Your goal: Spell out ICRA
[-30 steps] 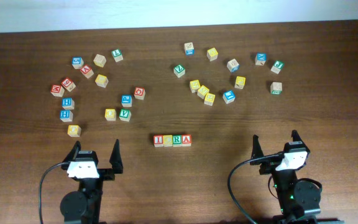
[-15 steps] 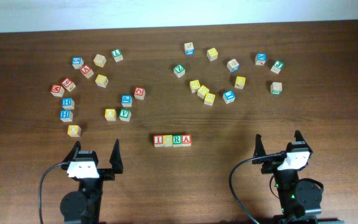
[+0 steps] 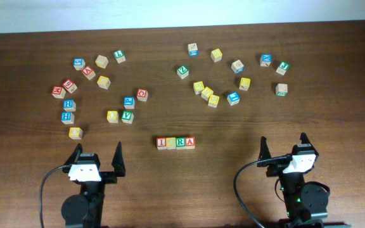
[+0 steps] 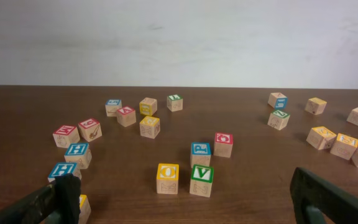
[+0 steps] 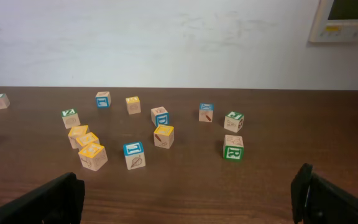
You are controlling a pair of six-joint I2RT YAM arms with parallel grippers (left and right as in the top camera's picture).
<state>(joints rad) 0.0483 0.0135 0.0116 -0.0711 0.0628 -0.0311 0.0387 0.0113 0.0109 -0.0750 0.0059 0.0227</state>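
**Four letter cubes in a row, twenty-six loose ones behind them**

Four cubes stand touching side by side on the dark wooden surface (image 3: 233, 177), close to the middle of its near edge: the red I cube (image 3: 162, 143), yellow C cube (image 3: 172, 143), green R cube (image 3: 180, 143) and red A cube (image 3: 190, 143). The row runs parallel to that edge and lies between the two arms.

Every other cube lies farther back than the row. Fourteen form the scatter toward the left edge (image 3: 103, 82). The closest of these to the row are a green V cube (image 3: 127, 116), with a yellow cube (image 3: 112, 116) just beside it, and a red cube (image 3: 142, 94) behind. Twelve form the scatter toward the right edge (image 3: 244, 83), among them three yellow cubes (image 3: 206, 93) in a tight diagonal line. Both groups are well apart from the row.

The two arms sit at the near edge, one toward each near corner. The left hand (image 3: 97, 149) and right hand (image 3: 282, 139) both point toward the far edge. Each has its fingers spread fully wide and holds nothing. The wrist views look low and level across the surface at the scattered cubes.
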